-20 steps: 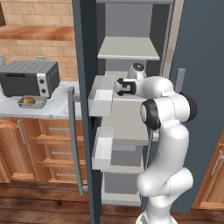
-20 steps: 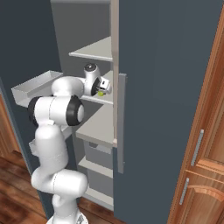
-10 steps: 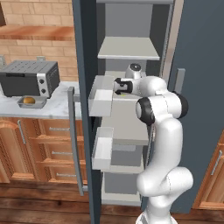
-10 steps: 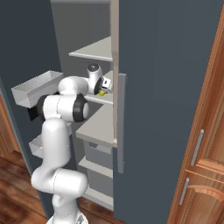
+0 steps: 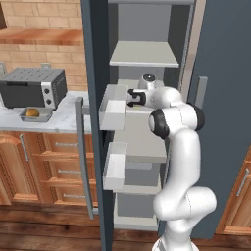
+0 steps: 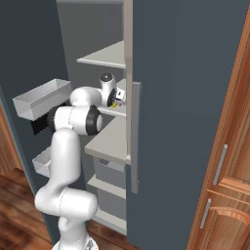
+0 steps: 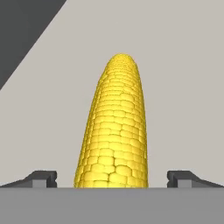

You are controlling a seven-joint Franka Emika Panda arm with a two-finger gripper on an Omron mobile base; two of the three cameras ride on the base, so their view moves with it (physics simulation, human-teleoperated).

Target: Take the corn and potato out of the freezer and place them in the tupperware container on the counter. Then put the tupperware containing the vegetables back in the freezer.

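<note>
Left base view: white arm is reaching into the tall dark blue-grey freezer [image 5: 95, 73], wrist over the pale grey middle shelf [image 5: 142, 147]. Versus a second ago the elbow is sitting higher and nearer the cabinet and the wrist is reaching further left; base and cameras aren't shifting. Small shallow grey tupperware container [image 5: 35, 115] is sitting on the white-and-grey marbled counter [image 5: 54, 123], just in front of the dark toaster oven [image 5: 32, 88]; a rounded golden-brown potato [image 5: 32, 112] is lying inside it. Both are sitting where they were a second ago. White door bins [image 5: 113, 105] are hanging on the open door, next to the long grey handle [image 5: 81, 157].

Right base view: same reach from the other side. Wrist is sitting at the shelf edge, and a sliver of bright yellow knobbly corn cob [image 6: 115, 103] is showing just beside it on the freezer shelf. Arm is pushing further inward than in the earlier frame.

Hand view: corn [image 7: 114, 127] is lying on the pale shelf, running lengthwise straight away from the camera, near end between the dark fingertips [image 7: 41, 178]. Tool [image 7: 112, 181] is standing wide, each tip well clear of the cob, gripping nothing.

No brands, labels or readable writing anywhere.
</note>
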